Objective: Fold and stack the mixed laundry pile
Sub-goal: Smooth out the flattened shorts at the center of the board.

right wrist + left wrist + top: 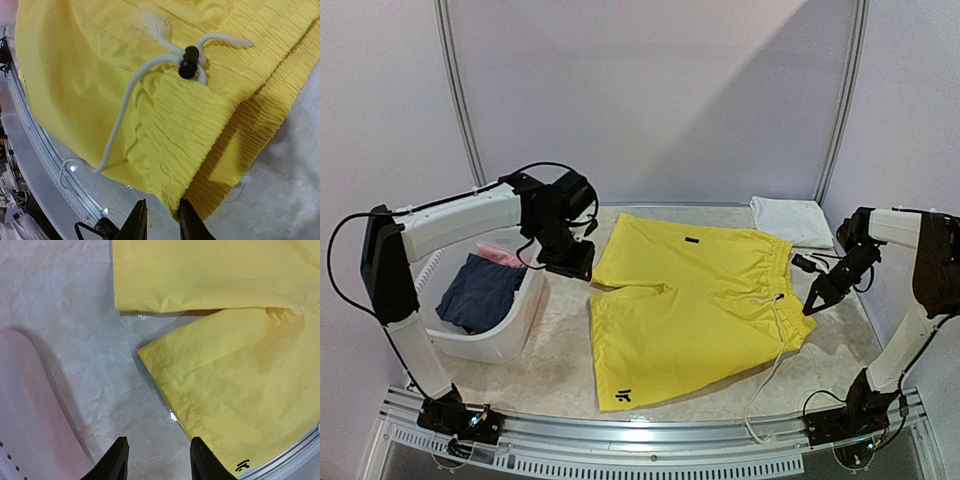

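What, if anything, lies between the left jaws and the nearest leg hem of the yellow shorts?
Nothing visible. Only bare table lies between the open left jaws and the shorts; the basket sits off to the other side.

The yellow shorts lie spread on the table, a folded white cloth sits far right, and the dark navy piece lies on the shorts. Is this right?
No. The dark navy piece lies in the white basket at the left, not on the yellow shorts; the top external view shows it. The folded white cloth and the rest are as stated.
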You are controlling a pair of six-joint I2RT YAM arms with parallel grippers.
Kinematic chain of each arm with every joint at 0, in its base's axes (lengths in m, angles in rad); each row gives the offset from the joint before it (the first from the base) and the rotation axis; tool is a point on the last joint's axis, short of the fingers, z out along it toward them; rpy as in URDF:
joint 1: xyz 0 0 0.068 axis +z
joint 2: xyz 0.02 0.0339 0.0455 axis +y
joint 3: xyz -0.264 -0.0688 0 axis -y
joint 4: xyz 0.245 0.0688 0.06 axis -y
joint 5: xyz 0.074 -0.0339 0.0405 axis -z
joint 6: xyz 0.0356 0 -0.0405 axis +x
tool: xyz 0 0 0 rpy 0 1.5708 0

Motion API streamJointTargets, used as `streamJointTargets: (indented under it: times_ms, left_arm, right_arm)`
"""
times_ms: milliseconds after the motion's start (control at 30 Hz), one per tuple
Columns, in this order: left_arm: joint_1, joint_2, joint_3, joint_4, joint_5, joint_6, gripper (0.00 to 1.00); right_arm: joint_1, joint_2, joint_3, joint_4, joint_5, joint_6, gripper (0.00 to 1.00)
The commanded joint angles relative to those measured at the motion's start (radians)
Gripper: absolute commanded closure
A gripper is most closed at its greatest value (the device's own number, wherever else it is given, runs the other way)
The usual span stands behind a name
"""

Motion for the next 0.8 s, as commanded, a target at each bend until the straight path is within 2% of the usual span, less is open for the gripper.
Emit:
streamJointTargets:
  times_ms: [0,133,267,333,533,633,767]
  left_arm:
    - [-0.050,-0.163,-0.175,0.147,-0.004,-0.084,0.57]
    - [-0.149,-0.245,-0.332,0.206,0.045,-0.139,0.56]
    - [-0.312,-0.279,-0.445,0.291,0.062,-0.166,0.54]
    - [-0.373,-0.258,-0.454,0.311,0.052,-0.164,0.54]
    - [-0.468,-0.111,-0.407,0.374,0.083,-0.109,0.54]
    - [-0.537,-0.041,-0.370,0.384,0.118,-0.045,0.54]
    - [-0.568,0.055,-0.355,0.372,0.111,-0.048,0.55]
  right_arm:
    - [-0.002,-0.004,-0.032,-0.011,0.013,-0.005,0.73]
    - [-0.002,-0.073,-0.074,0.011,0.060,-0.009,0.68]
    - [-0.003,-0.146,-0.111,0.042,0.118,-0.007,0.63]
    - [-0.005,-0.170,-0.111,0.049,0.139,-0.007,0.63]
    - [-0.005,-0.229,-0.021,0.024,0.147,0.036,0.62]
    - [-0.005,-0.249,-0.034,0.015,0.095,0.016,0.61]
    - [0.009,-0.216,-0.081,0.049,0.027,-0.050,0.62]
